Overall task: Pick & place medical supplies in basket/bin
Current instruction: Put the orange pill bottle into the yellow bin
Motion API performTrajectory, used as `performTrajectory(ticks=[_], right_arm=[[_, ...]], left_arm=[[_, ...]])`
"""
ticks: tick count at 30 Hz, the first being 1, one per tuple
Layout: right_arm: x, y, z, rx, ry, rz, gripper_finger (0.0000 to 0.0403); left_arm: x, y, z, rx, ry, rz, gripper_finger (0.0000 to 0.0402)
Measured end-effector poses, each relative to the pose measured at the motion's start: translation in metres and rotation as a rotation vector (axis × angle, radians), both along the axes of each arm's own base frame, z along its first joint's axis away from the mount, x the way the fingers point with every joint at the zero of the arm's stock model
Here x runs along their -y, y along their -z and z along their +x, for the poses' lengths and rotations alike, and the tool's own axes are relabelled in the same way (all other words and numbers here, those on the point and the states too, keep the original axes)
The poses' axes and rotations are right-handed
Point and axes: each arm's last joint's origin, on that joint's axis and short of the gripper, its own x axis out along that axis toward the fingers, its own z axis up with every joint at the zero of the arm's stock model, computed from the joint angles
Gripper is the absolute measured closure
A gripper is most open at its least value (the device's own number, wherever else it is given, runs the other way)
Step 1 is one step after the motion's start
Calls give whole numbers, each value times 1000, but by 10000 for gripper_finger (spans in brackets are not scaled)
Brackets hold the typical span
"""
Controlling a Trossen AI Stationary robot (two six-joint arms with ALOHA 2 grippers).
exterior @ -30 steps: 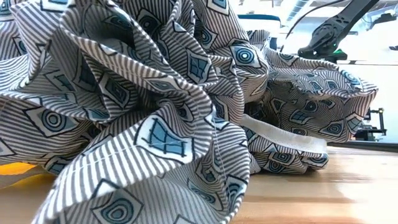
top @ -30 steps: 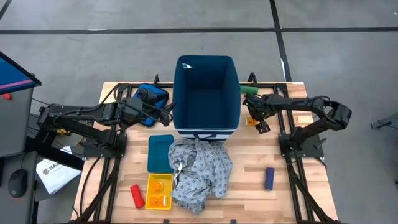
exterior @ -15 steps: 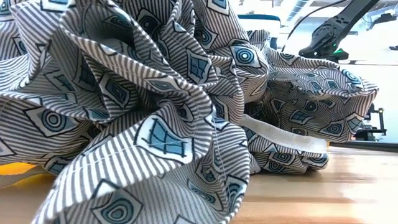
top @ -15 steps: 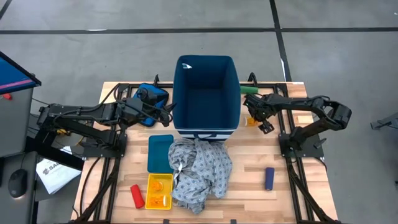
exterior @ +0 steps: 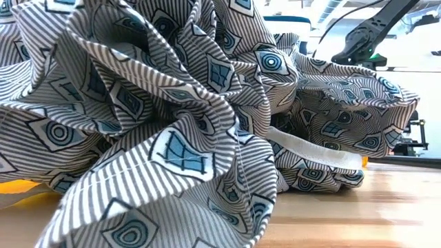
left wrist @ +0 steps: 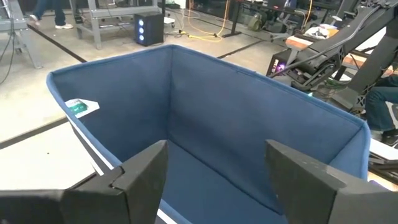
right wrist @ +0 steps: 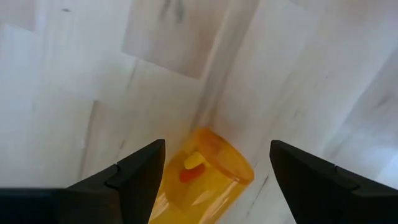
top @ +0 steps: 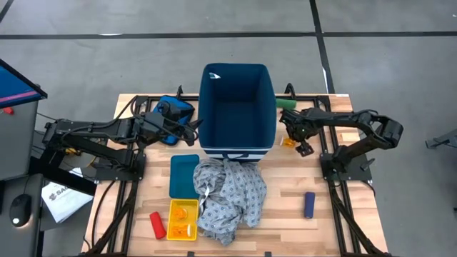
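Note:
The tall navy bin stands at the table's far middle. My left gripper hovers open at the bin's left wall; its wrist view looks into the bin past the open gripper. My right gripper is open to the right of the bin, pointing down. Its fingers stand on either side of an orange pill bottle that lies on its side on the wood, without touching it. The grey patterned gown lies crumpled on the near middle and fills the low view.
A green cylinder lies at the far right, a dark-blue cylinder near right and a red cylinder near left. A yellow tray and a teal tray sit left of the gown. The blue pouch lies left of the bin.
My right gripper has shifted slightly toward the table's near edge over the orange pill bottle. The bottle has shifted slightly that way too. The left arm and all the other things have kept still.

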Motion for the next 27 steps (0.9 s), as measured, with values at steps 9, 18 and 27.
performTrajectory(ticks=[9,18,27], right_arm=[[-10,0,5,-2,122,13,117],[-8,4,10,22,172,19,117],[-7,14,20,35,163,32,117]], left_arm=[[0,0,0,-2,16,-4,147],[1,0,1,-4,42,-12,147],[1,1,1,-4,53,-15,147]])
